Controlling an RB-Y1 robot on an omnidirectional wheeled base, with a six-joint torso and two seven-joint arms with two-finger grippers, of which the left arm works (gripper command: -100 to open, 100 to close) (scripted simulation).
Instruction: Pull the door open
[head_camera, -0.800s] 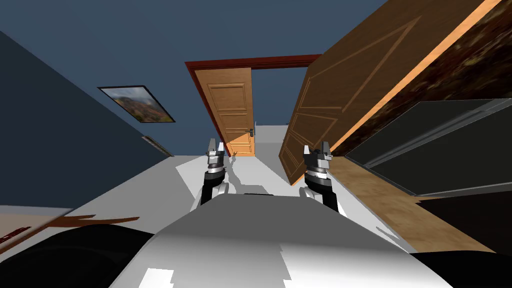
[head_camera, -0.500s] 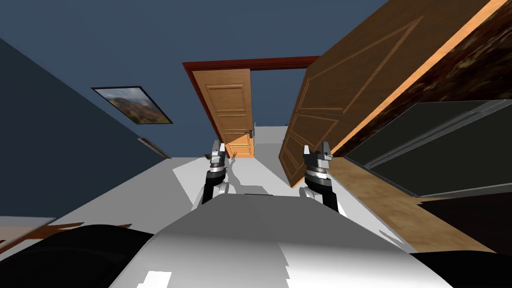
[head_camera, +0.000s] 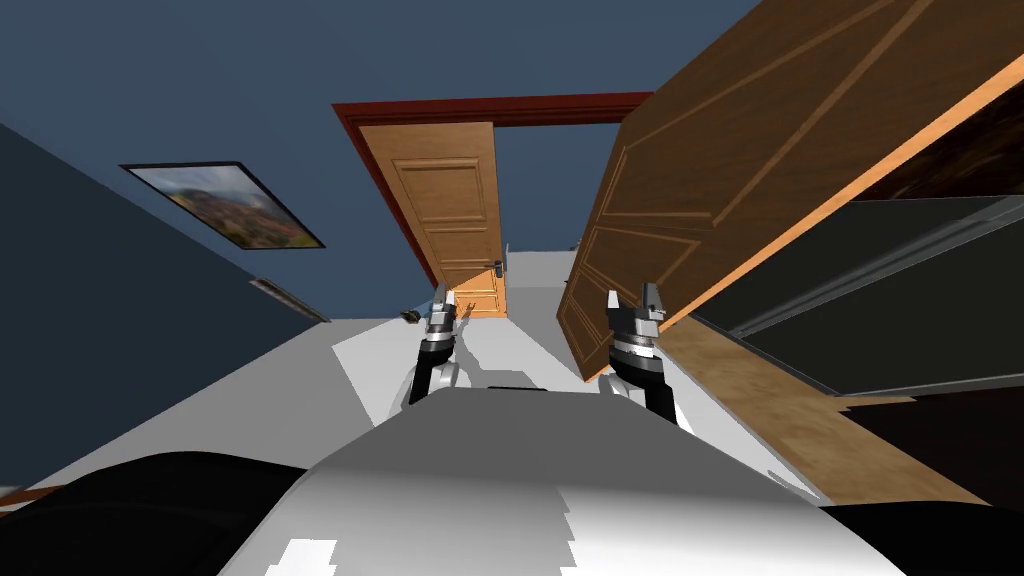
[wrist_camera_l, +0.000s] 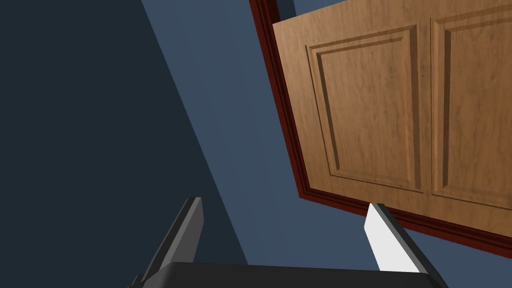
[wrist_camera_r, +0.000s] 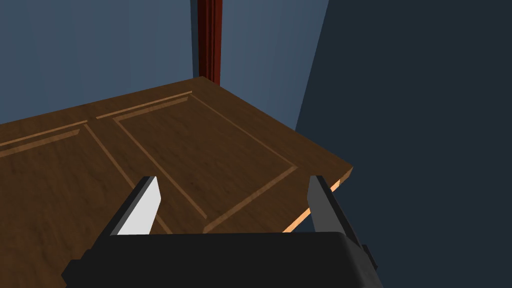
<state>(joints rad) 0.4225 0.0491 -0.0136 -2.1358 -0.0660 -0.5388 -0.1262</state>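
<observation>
Panelled door (head_camera: 455, 210) ajar in red frame (head_camera: 480, 108), left gripper (head_camera: 440, 297), right gripper (head_camera: 630, 299) (both spread, empty)

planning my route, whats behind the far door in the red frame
Past the far door, through the open part of the red frame, a blue wall and pale floor show. Whatever lies directly behind the leaf itself is covered.

Two doors (head_camera: 450, 205) (head_camera: 730, 170), two end effectors (head_camera: 441, 298) (head_camera: 631, 298)

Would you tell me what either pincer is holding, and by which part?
Nothing is held: the left pincer and the right pincer both stand open and empty.
</observation>
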